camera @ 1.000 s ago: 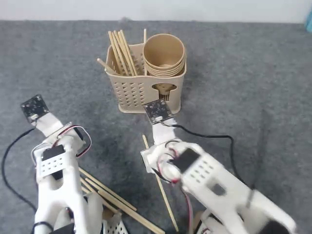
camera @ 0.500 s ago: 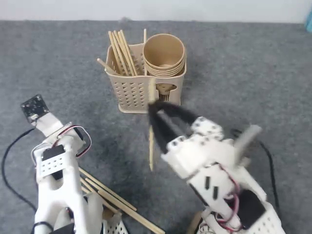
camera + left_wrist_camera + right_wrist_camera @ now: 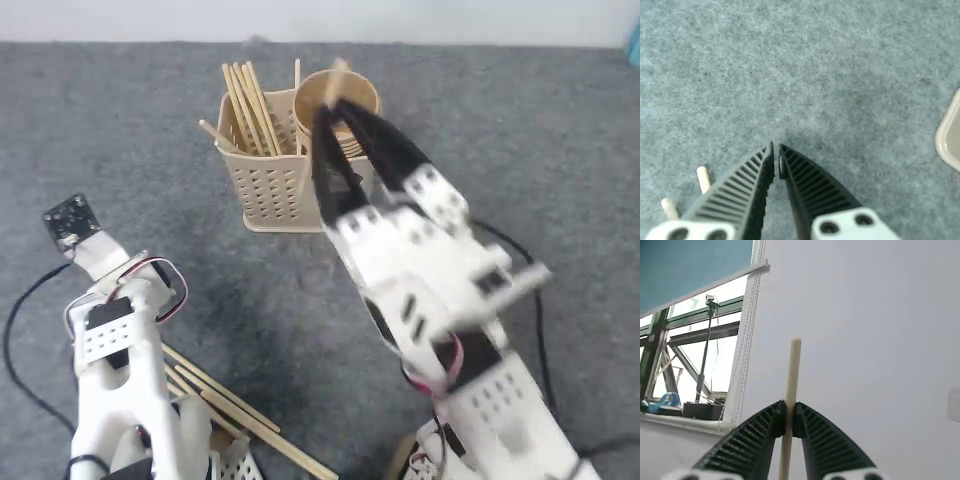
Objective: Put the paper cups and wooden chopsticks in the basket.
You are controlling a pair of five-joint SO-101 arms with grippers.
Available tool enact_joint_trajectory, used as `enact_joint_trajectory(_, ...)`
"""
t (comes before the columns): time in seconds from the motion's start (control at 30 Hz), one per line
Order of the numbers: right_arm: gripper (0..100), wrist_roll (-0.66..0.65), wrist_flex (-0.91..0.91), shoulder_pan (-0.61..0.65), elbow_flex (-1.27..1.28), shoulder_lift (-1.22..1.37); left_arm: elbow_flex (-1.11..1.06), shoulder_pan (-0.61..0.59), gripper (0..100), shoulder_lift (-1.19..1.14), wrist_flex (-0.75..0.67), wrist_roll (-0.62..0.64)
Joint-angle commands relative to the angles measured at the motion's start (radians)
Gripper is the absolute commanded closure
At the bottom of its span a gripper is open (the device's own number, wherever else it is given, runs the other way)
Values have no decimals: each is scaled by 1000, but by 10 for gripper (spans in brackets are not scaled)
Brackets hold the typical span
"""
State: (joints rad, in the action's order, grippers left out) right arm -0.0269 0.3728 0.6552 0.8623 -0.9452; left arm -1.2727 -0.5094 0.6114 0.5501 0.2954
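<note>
The beige perforated basket [image 3: 285,180] stands at the back of the carpet. A stack of paper cups [image 3: 345,100] sits in its right part, and several wooden chopsticks [image 3: 245,100] lean in its left part. My right gripper [image 3: 332,112] hangs raised over the basket's front, by the cups. It is shut on one wooden chopstick [image 3: 790,375], which points upward from the right gripper [image 3: 789,407]; its tip [image 3: 340,68] shows above the cups. My left gripper [image 3: 776,150] is shut on nothing, low over bare carpet near two chopstick ends [image 3: 702,176].
Several loose chopsticks [image 3: 235,410] lie on the grey carpet at the front left, beside the folded left arm [image 3: 115,345]. A black cable [image 3: 505,245] trails right of the right arm. A pale rounded edge [image 3: 949,135] shows in the left wrist view.
My right arm picked a chopstick off the carpet in front of the basket and swung it up and back, over the basket. The left arm kept still.
</note>
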Motion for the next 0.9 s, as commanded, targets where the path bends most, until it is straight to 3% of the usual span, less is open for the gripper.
enact_joint_trajectory(0.0, 989, -69, 104, -7, -189, 223, 36, 8, 985, -2, -25, -2)
enact_joint_trajectory(0.23, 990, -81, 140, -22, -494, 608, 38, 8, 985, -2, -25, -2)
enact_joint_trajectory(0.4, 984, -77, 143, -33, -572, 771, 38, 11, 985, -2, -25, -2)
enact_joint_trajectory(0.5, 897, -77, 143, -35, -571, 829, 38, 11, 985, -2, -26, -2)
enact_joint_trajectory(0.6, 813, -77, 143, -35, -563, 855, 38, 11, 985, -2, -26, -2)
enact_joint_trajectory(0.87, 922, -77, 31, -33, -471, 645, 38, 11, 985, -2, -26, -2)
